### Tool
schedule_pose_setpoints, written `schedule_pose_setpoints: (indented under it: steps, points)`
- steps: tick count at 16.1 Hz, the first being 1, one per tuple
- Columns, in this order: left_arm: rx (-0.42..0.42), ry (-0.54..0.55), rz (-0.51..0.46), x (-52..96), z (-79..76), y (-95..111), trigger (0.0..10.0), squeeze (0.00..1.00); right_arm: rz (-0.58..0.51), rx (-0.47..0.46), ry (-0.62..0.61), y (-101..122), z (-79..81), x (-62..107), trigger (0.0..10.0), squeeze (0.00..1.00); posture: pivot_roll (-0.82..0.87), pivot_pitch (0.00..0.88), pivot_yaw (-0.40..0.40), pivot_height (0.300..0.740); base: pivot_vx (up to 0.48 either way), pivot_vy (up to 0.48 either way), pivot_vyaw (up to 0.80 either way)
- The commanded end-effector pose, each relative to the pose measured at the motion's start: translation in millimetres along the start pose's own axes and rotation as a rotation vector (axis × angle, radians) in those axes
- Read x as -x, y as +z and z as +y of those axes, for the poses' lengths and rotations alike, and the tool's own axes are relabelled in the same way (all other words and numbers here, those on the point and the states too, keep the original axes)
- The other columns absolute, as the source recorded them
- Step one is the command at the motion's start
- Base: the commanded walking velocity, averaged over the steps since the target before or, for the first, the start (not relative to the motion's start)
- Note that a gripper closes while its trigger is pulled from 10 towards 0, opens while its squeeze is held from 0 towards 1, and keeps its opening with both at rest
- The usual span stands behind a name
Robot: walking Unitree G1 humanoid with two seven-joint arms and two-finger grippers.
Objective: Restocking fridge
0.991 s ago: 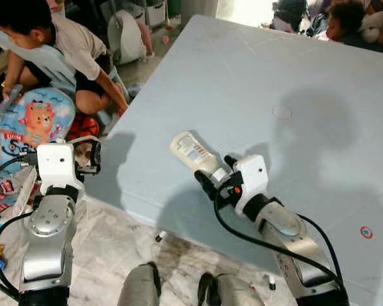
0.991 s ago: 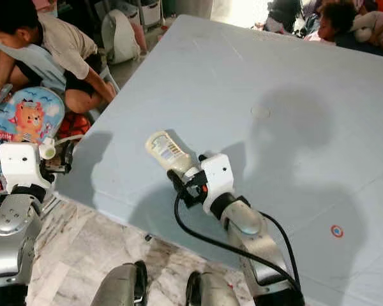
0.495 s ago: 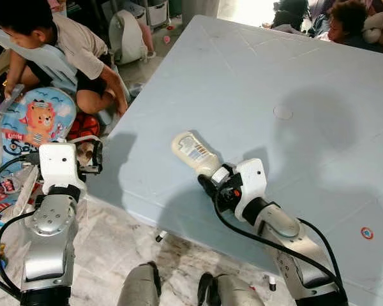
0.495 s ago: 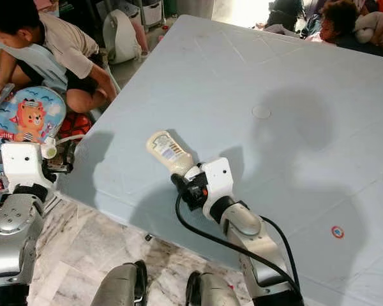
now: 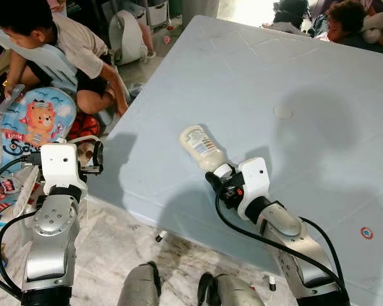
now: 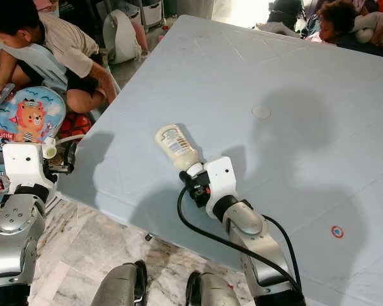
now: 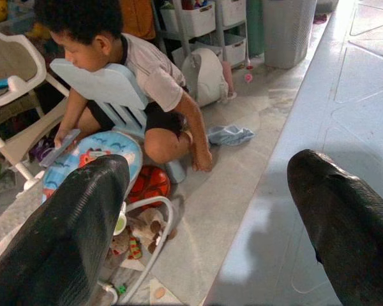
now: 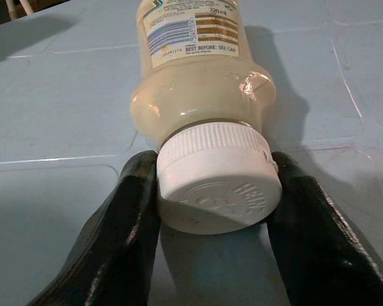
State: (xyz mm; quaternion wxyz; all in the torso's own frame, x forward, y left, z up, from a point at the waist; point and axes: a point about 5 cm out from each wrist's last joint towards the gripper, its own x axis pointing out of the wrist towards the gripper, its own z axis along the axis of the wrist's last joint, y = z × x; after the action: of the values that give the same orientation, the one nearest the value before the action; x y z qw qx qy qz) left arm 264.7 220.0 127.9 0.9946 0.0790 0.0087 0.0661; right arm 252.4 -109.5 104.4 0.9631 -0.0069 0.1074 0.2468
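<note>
Right gripper: both black fingers clamped on the white cap of a mayonnaise bottle. The bottle body runs out past the fingertips, tilted, its far end up and away from the wrist, label facing up. From the head views it cannot be told whether the body rests on the table or hangs just above it; its shadow lies close beside it.

Step in hand, as I judge it: pick-up of the bottle for the fridge, with the grasp made and transport not yet begun. The hold is on the cap alone, so the heavy body hangs beyond the fingertips. The next move likely calls for a slow lift and a steady wrist, or the bottle may pivot or slip.

Left gripper: fingers spread wide, nothing between them, held off the table's near left corner over the floor.

Edges and room: the near table edge passes well behind the right fingers, under the forearm. Ahead of the fingertips the blue top lies broad, bearing only a small round mark well beyond the bottle.

Beyond the left fingers, a person sits on a small chair among toys; swing room that way is tight.
</note>
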Motion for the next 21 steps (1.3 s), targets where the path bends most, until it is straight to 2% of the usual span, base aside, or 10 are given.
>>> schedule_pose_setpoints:
  steps: [1, 6, 7, 12, 14, 16, 18, 20, 21]
  points:
    - [-0.005, -0.002, -0.007, -0.2, -1.7, 2, 10.0, 0.0, -0.015, 0.021, -0.019, 3, -2.5, 1.2, 0.0, 0.0, 0.02, 0.132, -0.03, 0.74, 0.0, 0.0, 0.0]
    - [-0.004, -0.006, -0.011, -3.9, -4.2, 4, 10.0, 0.0, -0.113, 0.234, -0.033, 20, -6.9, 4.5, 0.0, 0.0, 0.02, 0.13, -0.023, 0.74, 0.0, 0.0, 0.0]
    - [-0.005, -0.008, -0.026, -7.2, -5.2, 9, 10.0, 0.0, -0.174, 0.296, -0.052, 32, -9.7, 6.0, 0.0, 0.0, 0.01, 0.137, -0.018, 0.74, 0.0, 0.0, 0.0]
    - [-0.008, -0.011, -0.058, -12.4, -8.5, 18, 10.0, 0.0, -0.264, 0.423, -0.074, 54, -14.9, 1.9, 0.0, 0.0, 0.0, 0.15, -0.016, 0.74, 0.0, 0.0, 0.0]
    - [-0.019, -0.022, -0.072, -14.1, -12.2, 21, 10.0, 0.0, -0.249, 0.416, -0.045, 55, -17.6, -0.9, 0.0, 0.0, 0.0, 0.143, -0.022, 0.74, 0.0, 0.0, 0.0]
    - [-0.037, -0.037, -0.097, -15.4, -15.3, 24, 10.0, 0.0, -0.191, 0.383, 0.056, 49, -11.9, -2.3, 0.0, 0.0, 0.0, 0.141, -0.022, 0.74, 0.0, 0.0, 0.0]
    - [-0.032, -0.071, -0.165, -16.7, -22.2, 38, 10.0, 0.0, -0.145, 0.355, 0.201, 42, 0.6, 0.3, 0.0, 0.0, 0.0, 0.136, -0.023, 0.74, 0.0, 0.0, 0.0]
    - [-0.006, -0.087, -0.206, -17.0, -28.7, 49, 10.0, 0.0, -0.139, 0.333, 0.271, 40, 7.4, 3.4, 0.3, 0.0, 0.0, 0.126, -0.023, 0.74, 0.0, 0.0, 0.0]
    - [0.021, -0.099, -0.248, -17.7, -33.3, 59, 10.0, 0.0, -0.142, 0.309, 0.299, 41, 9.2, 4.4, 0.0, 0.0, 0.0, 0.123, -0.022, 0.74, 0.0, 0.0, 0.0]
